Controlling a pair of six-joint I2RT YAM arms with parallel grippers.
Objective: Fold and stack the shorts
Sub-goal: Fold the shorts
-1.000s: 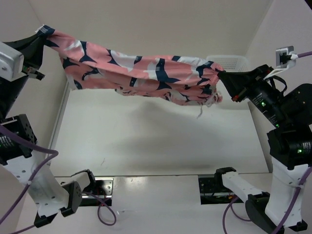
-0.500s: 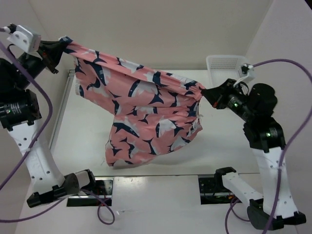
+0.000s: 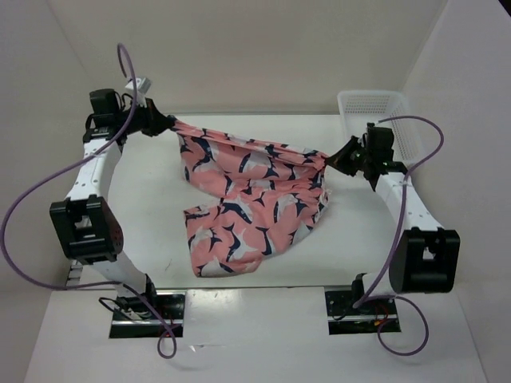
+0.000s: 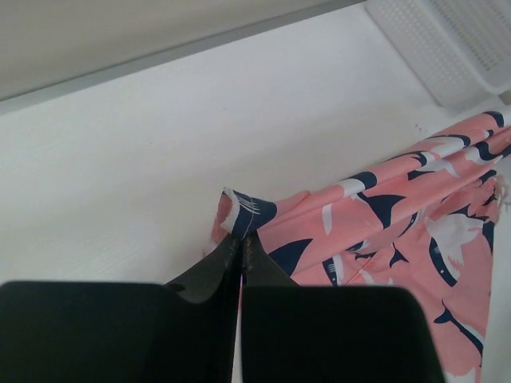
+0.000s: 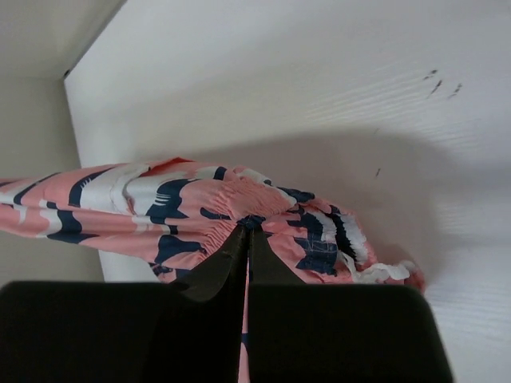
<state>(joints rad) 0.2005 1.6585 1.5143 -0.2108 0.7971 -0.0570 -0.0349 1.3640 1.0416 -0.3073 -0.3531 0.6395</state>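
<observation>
Left arm pose: the left arm (image 3: 100, 171) goes up from the near edge, then bends at the wrist, so the left jaws point to the right, well out to the left of the right jaws.
Left jaws: pressed together on one corner of the shorts (image 3: 255, 207).
Left wrist view only: a small navy tip of the shorts (image 4: 383, 223) sticks out just past the left jaws; the basket (image 4: 455, 48) is far ahead of them.
Shorts: the upper edge is stretched between the two jaws; the rest falls toward the near side of both jaws and lies on the tabletop (image 3: 144, 207).
Right jaws: closed tight on the other end of the stretched edge.
Right wrist view only: the shorts (image 5: 160, 199) are gathered like an elastic band just at the right jaws, with a white frill beside them.
Right arm pose: the right arm (image 3: 403, 199) reaches away from the near edge and leans inward; its jaws point left.
Basket: the basket (image 3: 375, 104) stands just beyond the right jaws.
</observation>
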